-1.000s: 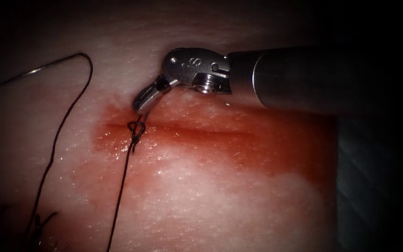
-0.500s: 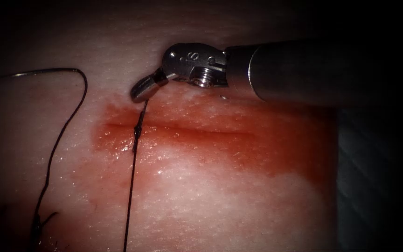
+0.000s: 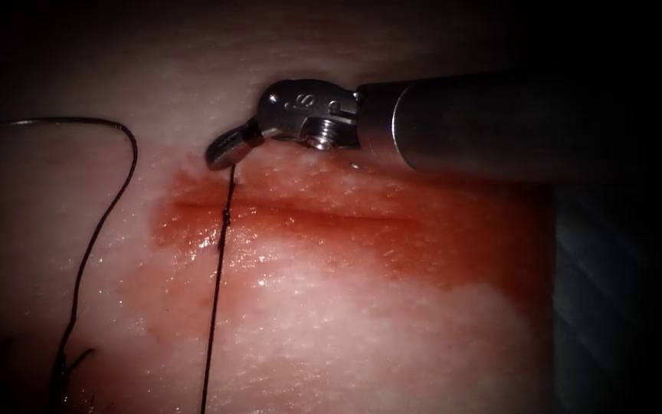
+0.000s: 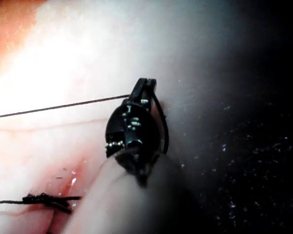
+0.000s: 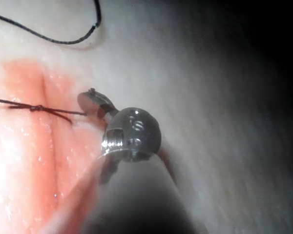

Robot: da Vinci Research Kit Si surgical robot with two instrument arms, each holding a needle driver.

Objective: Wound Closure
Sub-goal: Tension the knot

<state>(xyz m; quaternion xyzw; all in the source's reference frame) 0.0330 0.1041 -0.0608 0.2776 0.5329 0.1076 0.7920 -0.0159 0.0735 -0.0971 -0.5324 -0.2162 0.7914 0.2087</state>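
Observation:
My right tool point(image 3: 220, 156) comes in from the right, its jaws shut on the short end of the thread just above the left end of the cut point(image 3: 323, 211). From the jaws the thread drops straight to a small knot point(image 3: 225, 218) on the cut, and the long strand point(image 3: 212, 330) runs taut toward the lower edge. In the right wrist view the same tool point(image 5: 90, 102) holds the strand leading to the knot point(image 5: 36, 108). In the left wrist view my left tool point(image 4: 145, 87) is shut on a taut thread point(image 4: 63, 105) over pale tissue.
A slack length of thread point(image 3: 109, 207) arcs over the tissue point(image 3: 346, 330) left of the cut. It ends at short dark thread ends point(image 3: 70, 364), seen as a tied stitch point(image 4: 44, 200) in the left wrist view. Red fluid point(image 3: 423, 245) stains the tissue around the cut.
My right tool has moved up and to the left with the thread end. The open loop at the cut has drawn down into a tight knot and the long strand has straightened.

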